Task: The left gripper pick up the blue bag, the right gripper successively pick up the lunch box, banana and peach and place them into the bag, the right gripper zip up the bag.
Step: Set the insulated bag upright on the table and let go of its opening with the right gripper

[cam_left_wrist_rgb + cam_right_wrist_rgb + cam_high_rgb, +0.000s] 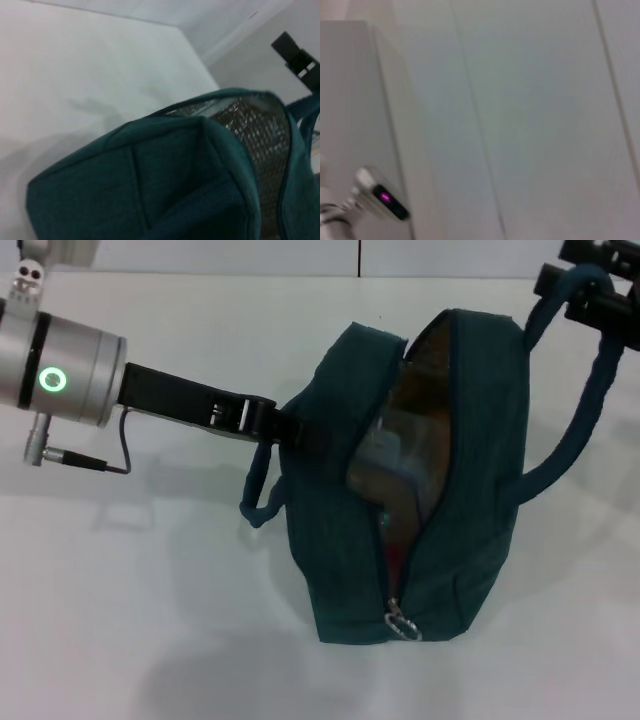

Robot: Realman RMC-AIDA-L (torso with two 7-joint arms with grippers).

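White tabletop (150,620) under everything, pale wall behind. Large dark teal-blue fabric bag (340,570) lying at centre, zipper partly open, silver foil lining (260,135) showing, metal ring pull (402,624) at near end. Inside the opening, clear plastic lunch box (385,450) dimly visible. Left gripper (262,420), black claw on silver wrist with green light ring, clamped on bag's left edge by the rope-like handle (262,490). Right gripper (600,295), black, at bag's far right, second handle (585,410) looped up to it; finger state: cannot tell
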